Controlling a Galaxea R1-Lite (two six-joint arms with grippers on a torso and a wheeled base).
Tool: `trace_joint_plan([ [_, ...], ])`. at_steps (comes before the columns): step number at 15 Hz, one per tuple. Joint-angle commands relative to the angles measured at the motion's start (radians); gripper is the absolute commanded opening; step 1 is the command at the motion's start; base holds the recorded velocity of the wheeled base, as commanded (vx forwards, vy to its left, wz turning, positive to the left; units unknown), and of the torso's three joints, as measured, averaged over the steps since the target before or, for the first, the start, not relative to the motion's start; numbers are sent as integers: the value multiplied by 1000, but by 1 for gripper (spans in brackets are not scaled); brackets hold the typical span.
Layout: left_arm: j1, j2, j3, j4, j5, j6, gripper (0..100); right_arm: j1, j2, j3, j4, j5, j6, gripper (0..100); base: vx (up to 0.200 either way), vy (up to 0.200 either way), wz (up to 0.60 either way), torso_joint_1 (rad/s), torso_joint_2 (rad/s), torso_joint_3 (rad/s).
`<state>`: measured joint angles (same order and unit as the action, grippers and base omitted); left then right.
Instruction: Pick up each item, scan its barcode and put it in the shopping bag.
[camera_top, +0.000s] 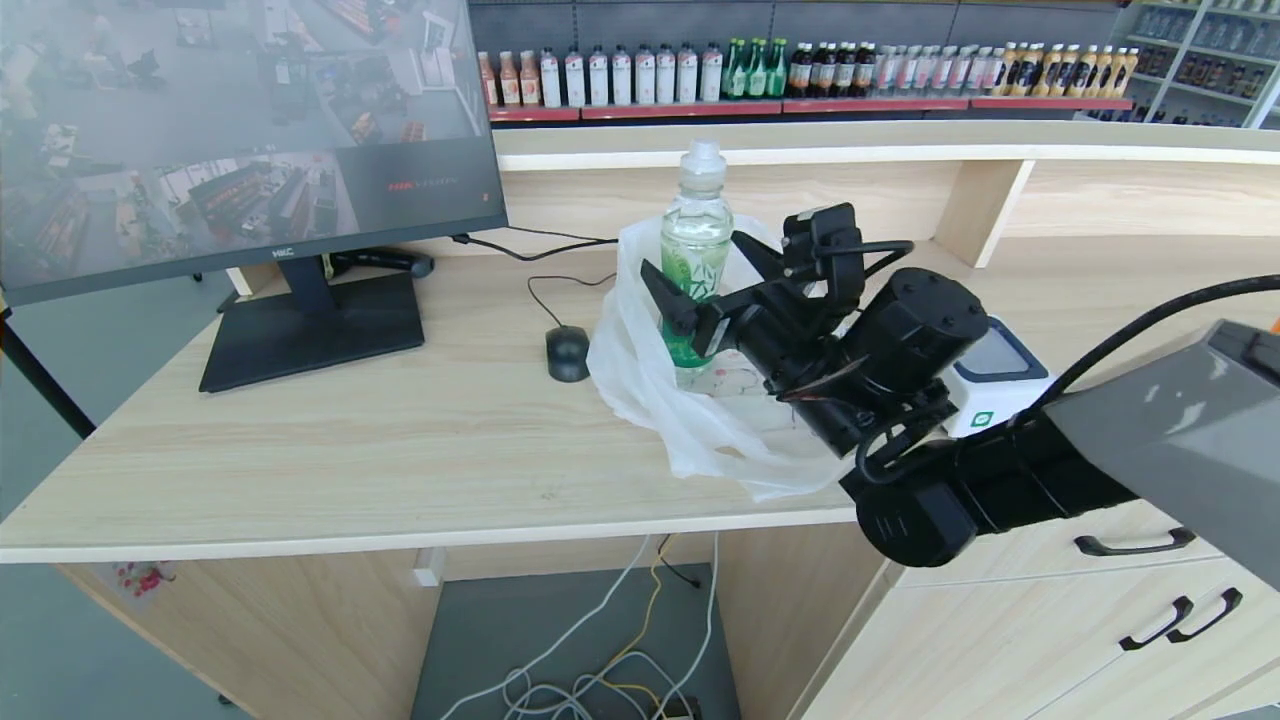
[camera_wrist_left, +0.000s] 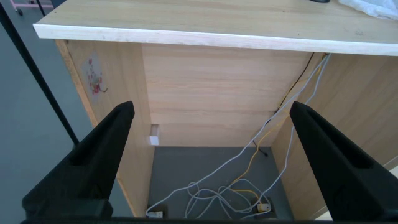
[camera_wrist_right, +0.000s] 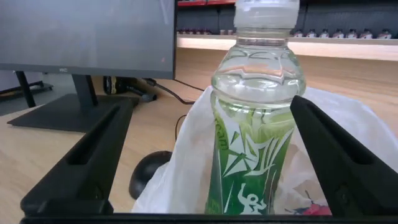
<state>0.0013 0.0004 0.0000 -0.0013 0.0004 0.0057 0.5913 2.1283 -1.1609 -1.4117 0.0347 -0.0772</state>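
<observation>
My right gripper (camera_top: 695, 262) sits released around the bottle (camera_top: 697, 225) at frame centre. I should back straight out without snagging the shopping bag (camera_top: 630, 370).

Bottle (camera_top: 697, 250): clear glossy plastic, ribbed shoulder; label reads to me as shiny green film; cap pale, translucent plastic.
Shopping bag (camera_top: 620, 350): thin white plastic film, crinkled, semi-translucent.
Counter (camera_top: 400, 450): pale wood grain, smooth, matt; I see same finish on drawer fronts (camera_top: 1000, 620).
Drawer handles (camera_top: 1135, 546): black, slight sheen; metal or plastic, I cannot tell.
Right gripper (camera_top: 700, 275), left gripper (camera_wrist_left: 205, 162): fingers matt black, plastic by look.
Mouse (camera_top: 567, 352): dark plastic, satin.
Scanner (camera_top: 995, 385): smooth white plastic housing, glassy top.
</observation>
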Motion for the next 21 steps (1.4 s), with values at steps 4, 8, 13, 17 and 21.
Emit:
trace_joint_plan([
  [4,0,0,0,0,1,-1,100,2,-240,435,-159,-1,10,100,0,0,0,0,0,0],
  [8,0,0,0,0,0,2,100,12,-369,595,-159,-1,11,100,0,0,0,0,0,0],
  [13,0,0,0,0,1,-4,100,53,-453,695,-159,-2,11,100,0,0,0,0,0,0],
  [17,0,0,0,0,1,-4,100,48,-469,727,-159,-2,11,100,0,0,0,0,0,0],
  [21,0,0,0,0,1,-7,100,48,-488,737,-159,-2,11,100,-150,0,0,5,3,-1],
])
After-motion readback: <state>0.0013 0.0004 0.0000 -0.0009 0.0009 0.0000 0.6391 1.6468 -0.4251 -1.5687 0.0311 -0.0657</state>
